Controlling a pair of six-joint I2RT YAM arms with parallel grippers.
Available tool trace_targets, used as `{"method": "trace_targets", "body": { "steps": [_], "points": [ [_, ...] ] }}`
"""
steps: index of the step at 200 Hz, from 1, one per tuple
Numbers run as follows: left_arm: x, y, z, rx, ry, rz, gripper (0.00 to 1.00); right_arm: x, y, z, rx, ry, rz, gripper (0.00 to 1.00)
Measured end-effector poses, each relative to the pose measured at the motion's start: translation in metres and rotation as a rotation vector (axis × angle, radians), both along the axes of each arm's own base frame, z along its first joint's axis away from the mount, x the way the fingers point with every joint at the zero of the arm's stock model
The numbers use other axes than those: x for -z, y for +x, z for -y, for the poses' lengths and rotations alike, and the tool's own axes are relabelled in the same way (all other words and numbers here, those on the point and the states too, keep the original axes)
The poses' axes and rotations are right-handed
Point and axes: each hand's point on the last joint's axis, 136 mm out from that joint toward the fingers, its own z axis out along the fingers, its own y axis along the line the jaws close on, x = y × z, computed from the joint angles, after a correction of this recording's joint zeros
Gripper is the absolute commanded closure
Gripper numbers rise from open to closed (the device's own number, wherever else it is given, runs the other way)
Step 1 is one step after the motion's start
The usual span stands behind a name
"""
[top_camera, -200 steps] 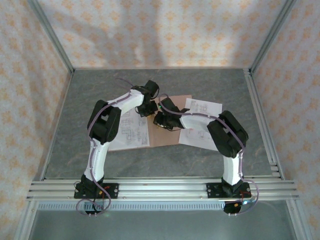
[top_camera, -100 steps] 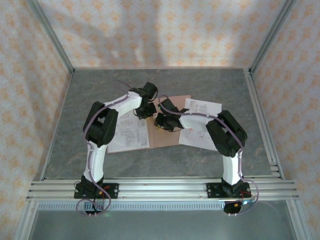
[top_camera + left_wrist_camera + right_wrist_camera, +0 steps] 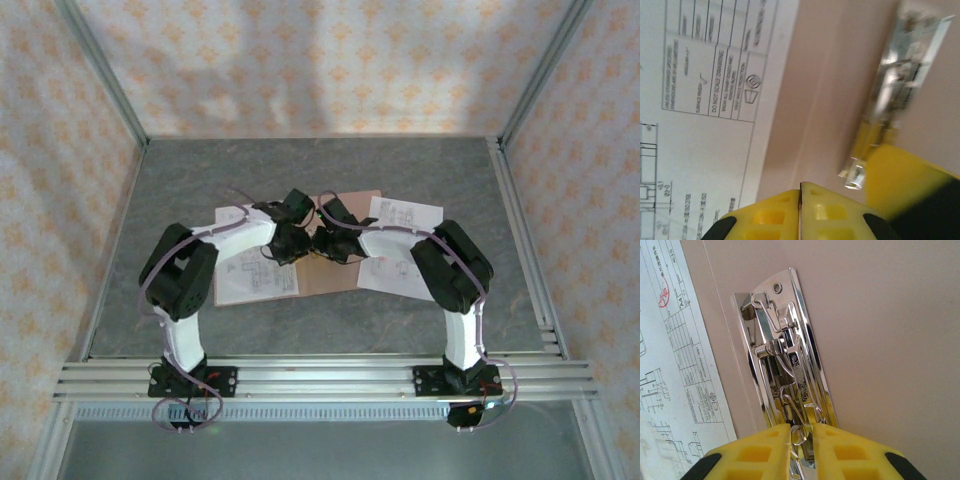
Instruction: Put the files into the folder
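The open pinkish-brown folder (image 3: 335,277) lies flat mid-table, with a chrome spring clip (image 3: 782,352) on its inner face (image 3: 890,340). One printed file sheet (image 3: 250,280) rests on its left half, another (image 3: 408,216) lies off its right edge. My right gripper (image 3: 801,427) is shut on the clip's wire lever (image 3: 805,425). My left gripper (image 3: 800,186) is shut with nothing in it, low over the folder (image 3: 825,75) just right of the sheet's edge (image 3: 705,100), close beside the right gripper (image 3: 326,243). The clip (image 3: 900,65) looks blurred in the left wrist view.
Both grippers (image 3: 290,240) meet over the folder's spine, almost touching. Grey table (image 3: 200,180) lies open behind and to the sides. Aluminium frame rails (image 3: 320,375) run along the front, patterned walls enclose the cell.
My left arm swung its elbow out to the left and its gripper slid nearer, up beside the right gripper. The right arm stayed on the clip.
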Motion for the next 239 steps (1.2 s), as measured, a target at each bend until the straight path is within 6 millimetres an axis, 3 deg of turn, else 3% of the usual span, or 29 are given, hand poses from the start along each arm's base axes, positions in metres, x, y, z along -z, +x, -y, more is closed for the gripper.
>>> {"method": "trace_targets", "body": {
  "steps": [113,141,169,239],
  "points": [
    [0.010,0.008,0.011,0.023,-0.019,0.044,0.95,0.005,0.004,0.013,0.034,-0.012,0.031,0.79],
    [0.014,0.007,0.005,0.024,-0.002,0.068,0.97,-0.004,0.000,0.019,0.049,0.043,0.028,0.79],
    [0.016,0.010,0.001,0.021,-0.009,0.070,0.98,0.000,-0.002,0.023,0.068,0.072,0.008,0.78],
    [0.015,0.021,-0.008,0.040,-0.026,0.096,0.99,-0.013,-0.004,0.011,0.045,0.150,0.008,0.78]
  ]
}}
